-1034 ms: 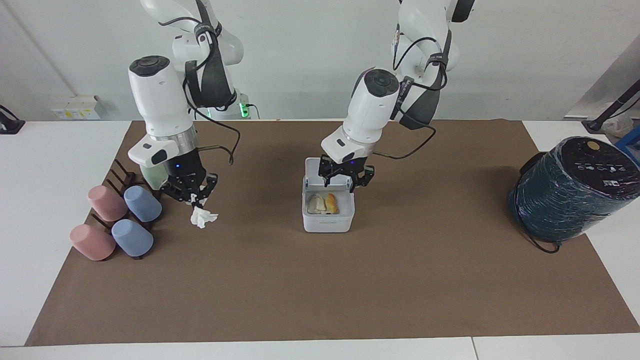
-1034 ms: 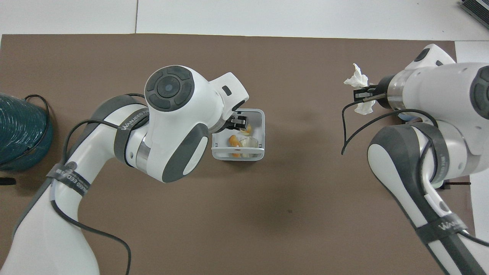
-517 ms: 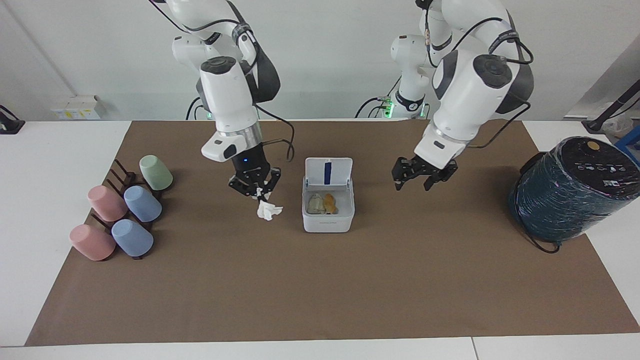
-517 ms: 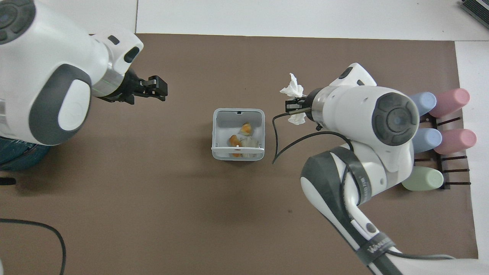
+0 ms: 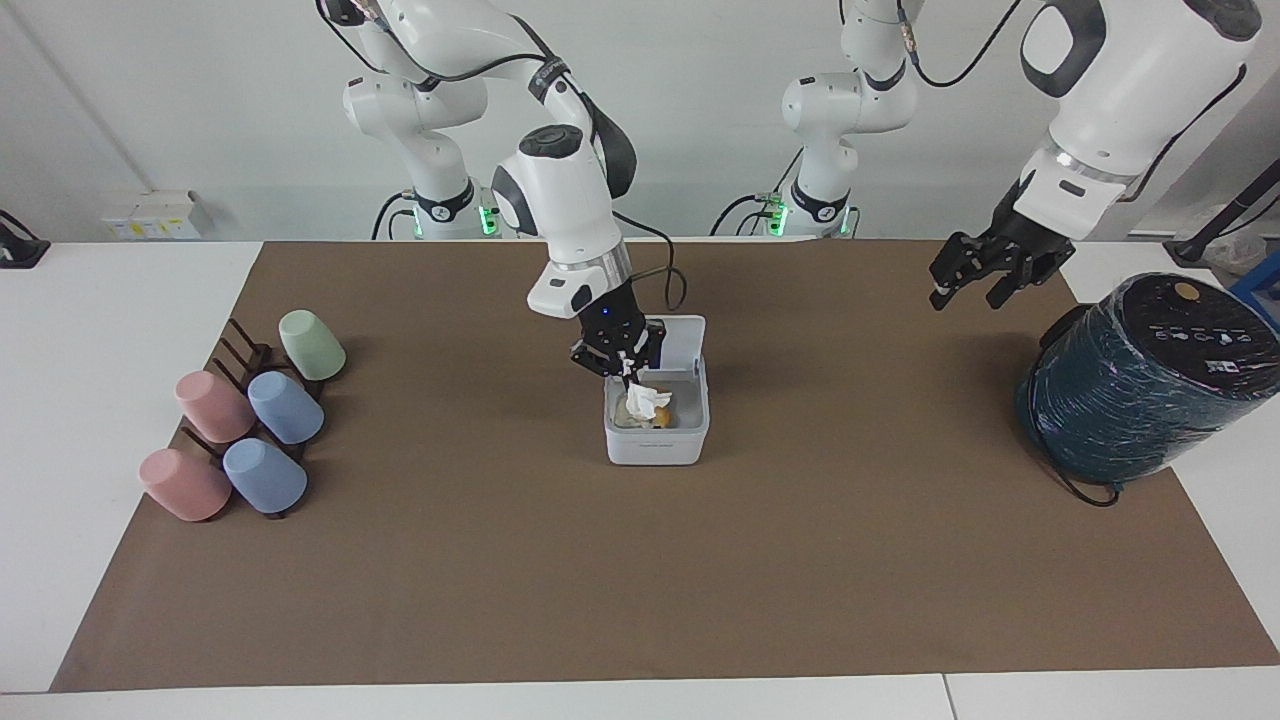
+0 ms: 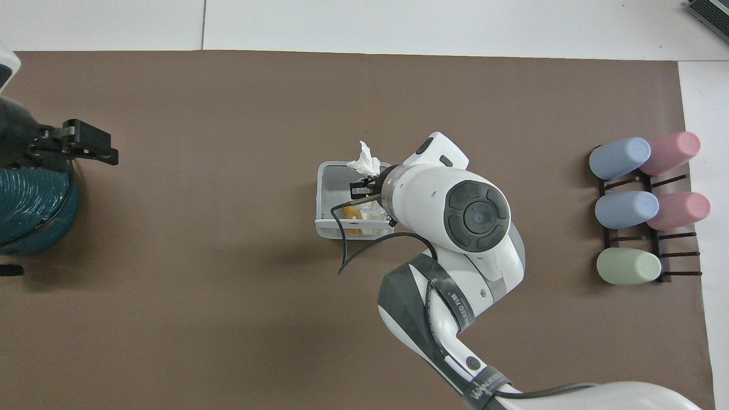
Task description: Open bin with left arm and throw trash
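The white bin [image 5: 655,448] stands mid-mat with its lid [image 5: 688,343] swung up and open. A cream paper lump [image 5: 628,412] and an orange-yellow peel piece [image 5: 664,416] lie inside. My right gripper [image 5: 622,368] is shut on the white tissue [image 5: 648,400] and holds it just over the bin's opening. In the overhead view the right gripper [image 6: 360,185] and tissue [image 6: 365,162] cover part of the bin [image 6: 323,196]. My left gripper [image 5: 975,277] is open and empty, raised over the mat beside the teal cylinder; it also shows in the overhead view [image 6: 91,148].
A large dark teal wrapped cylinder [image 5: 1140,380] stands at the left arm's end of the mat [image 6: 28,210]. A rack of pastel cups [image 5: 245,420] lies at the right arm's end [image 6: 638,210].
My right gripper carried the tissue from beside the cup rack across to over the bin. My left gripper left the opened lid, rose and drew away toward the teal cylinder.
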Motion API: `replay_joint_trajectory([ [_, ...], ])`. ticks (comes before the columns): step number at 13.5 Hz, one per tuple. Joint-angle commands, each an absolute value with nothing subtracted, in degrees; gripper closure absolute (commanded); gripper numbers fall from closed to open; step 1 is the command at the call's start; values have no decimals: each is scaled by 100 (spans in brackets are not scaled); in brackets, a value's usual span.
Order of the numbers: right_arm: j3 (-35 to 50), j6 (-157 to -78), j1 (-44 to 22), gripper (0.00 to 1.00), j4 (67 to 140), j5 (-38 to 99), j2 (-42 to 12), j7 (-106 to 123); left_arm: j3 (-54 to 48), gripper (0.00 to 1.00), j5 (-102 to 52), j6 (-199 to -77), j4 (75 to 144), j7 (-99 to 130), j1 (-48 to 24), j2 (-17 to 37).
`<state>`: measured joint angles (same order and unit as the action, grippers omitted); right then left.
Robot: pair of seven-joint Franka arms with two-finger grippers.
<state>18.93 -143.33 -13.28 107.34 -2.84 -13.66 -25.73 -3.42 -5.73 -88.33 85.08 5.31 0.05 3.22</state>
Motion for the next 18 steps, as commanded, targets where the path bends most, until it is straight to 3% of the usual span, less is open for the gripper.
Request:
replay_joint_trajectory([
  [1,1898,-14327,-1327,0,10591,-369,-1433,-2882,-430,19,-11,-8333,8446,273,18,54],
  [8,1855,-13853,-1214,0,10591,-369,-1073,-2918,-501,14,141,-8568,8911,255,-9,-378],
  [10,1846,-13633,-872,0,10600,-369,-784,-2901,-492,0,141,-8858,8965,272,-9,-387],
  [15,1855,-12781,-300,0,10582,-369,8,-2804,-483,0,141,-8842,8965,290,35,-378],
  [18,1837,-12219,-63,0,10320,-369,79,-2655,-483,0,141,-8842,8956,290,26,-378],
])
